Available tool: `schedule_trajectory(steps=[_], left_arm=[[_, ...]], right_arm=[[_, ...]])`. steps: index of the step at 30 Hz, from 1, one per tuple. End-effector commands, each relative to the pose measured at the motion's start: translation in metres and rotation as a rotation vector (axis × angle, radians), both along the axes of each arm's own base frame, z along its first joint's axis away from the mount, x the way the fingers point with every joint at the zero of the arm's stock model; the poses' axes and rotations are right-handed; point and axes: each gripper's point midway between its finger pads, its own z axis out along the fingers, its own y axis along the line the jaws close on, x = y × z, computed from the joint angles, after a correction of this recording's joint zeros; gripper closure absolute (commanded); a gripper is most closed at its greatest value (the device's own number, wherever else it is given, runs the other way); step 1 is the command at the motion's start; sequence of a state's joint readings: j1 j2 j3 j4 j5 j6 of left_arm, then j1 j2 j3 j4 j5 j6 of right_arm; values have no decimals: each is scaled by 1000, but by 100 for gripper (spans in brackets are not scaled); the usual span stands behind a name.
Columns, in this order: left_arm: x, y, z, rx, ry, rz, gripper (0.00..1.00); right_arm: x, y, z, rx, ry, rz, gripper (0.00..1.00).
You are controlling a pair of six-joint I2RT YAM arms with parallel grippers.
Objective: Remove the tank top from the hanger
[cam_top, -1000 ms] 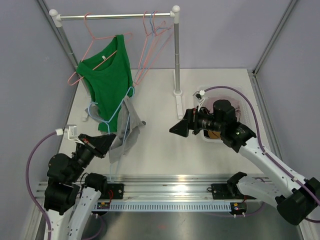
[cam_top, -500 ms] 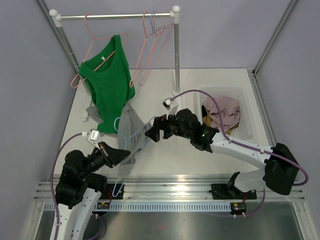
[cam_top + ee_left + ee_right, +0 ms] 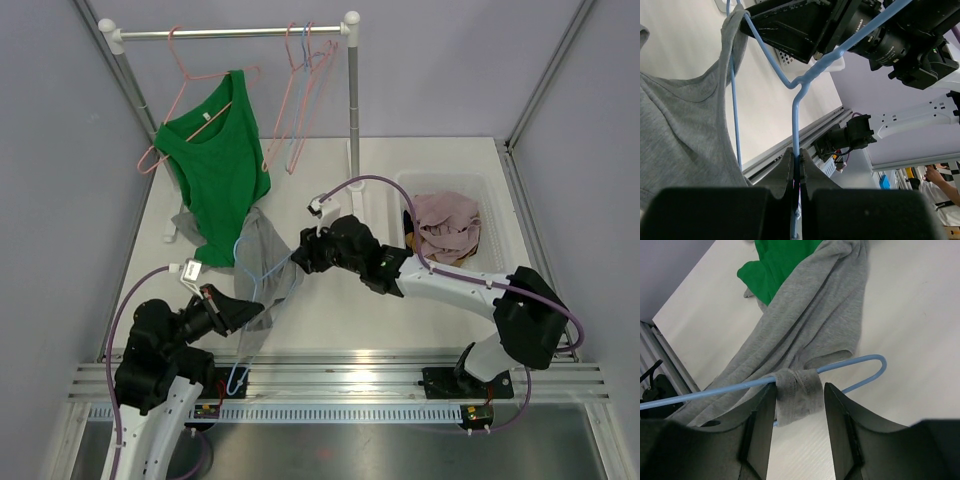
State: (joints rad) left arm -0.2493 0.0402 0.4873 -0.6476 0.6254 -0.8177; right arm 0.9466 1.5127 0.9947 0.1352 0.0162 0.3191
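The left gripper is clamped tight on the thin light-blue wire hanger, whose lower end shows below its dark body. The grey cotton tank top lies partly on the pale table, with one strap wound around the hanger wire. The right gripper has a finger on each side of this strap; I cannot tell if they press it. The white neck label of the green tank top nearby is too small to read. A white bin stands at the right.
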Motion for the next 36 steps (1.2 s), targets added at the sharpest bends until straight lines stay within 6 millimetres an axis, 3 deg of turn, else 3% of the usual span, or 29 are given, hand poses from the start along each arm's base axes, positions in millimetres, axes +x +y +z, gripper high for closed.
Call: schedule_trajectory(steps=[1, 3, 8, 14, 15, 16, 20, 23, 26, 27, 29, 30, 32, 36], left_arm=[[-9, -5, 23, -36, -72, -56, 100], [-8, -4, 25, -29, -78, -47, 100], [-9, -3, 29, -31, -85, -42, 100], [-17, -4, 43, -46, -113, -66, 100], [-16, -3, 43, -41, -116, -57, 100], [-18, -2, 43, -33, -110, -53, 100], [-17, 3, 34, 53, -121, -49, 100], [-30, -2, 31, 106, -131, -156, 100], [-42, -3, 41, 154, -193, -233, 100], [-50, -3, 55, 154, -238, -259, 100], [-52, -4, 64, 168, -269, -286, 100], [-57, -5, 73, 161, -296, -309, 100], [-60, -5, 99, 150, -386, -303, 100], [-70, -8, 143, 79, -522, -309, 100]], right_arm=[[7, 13, 20, 43, -62, 3, 50], [5, 12, 15, 41, -47, 9, 45], [0, 9, 12, 72, -46, 12, 46], [11, 11, 10, 30, -74, -5, 76], [14, 11, 10, 17, -75, -18, 96], [15, 11, 11, 16, -76, -23, 100], [21, -1, 18, -7, -112, -77, 100], [46, -40, 26, -93, -164, -263, 100], [58, -77, 55, -108, -197, -383, 100], [61, -98, 71, -118, -207, -438, 100], [62, -115, 95, -113, -246, -475, 100], [60, -129, 119, -94, -271, -506, 100], [58, -140, 153, -66, -312, -517, 100], [54, -162, 199, -67, -367, -540, 100]])
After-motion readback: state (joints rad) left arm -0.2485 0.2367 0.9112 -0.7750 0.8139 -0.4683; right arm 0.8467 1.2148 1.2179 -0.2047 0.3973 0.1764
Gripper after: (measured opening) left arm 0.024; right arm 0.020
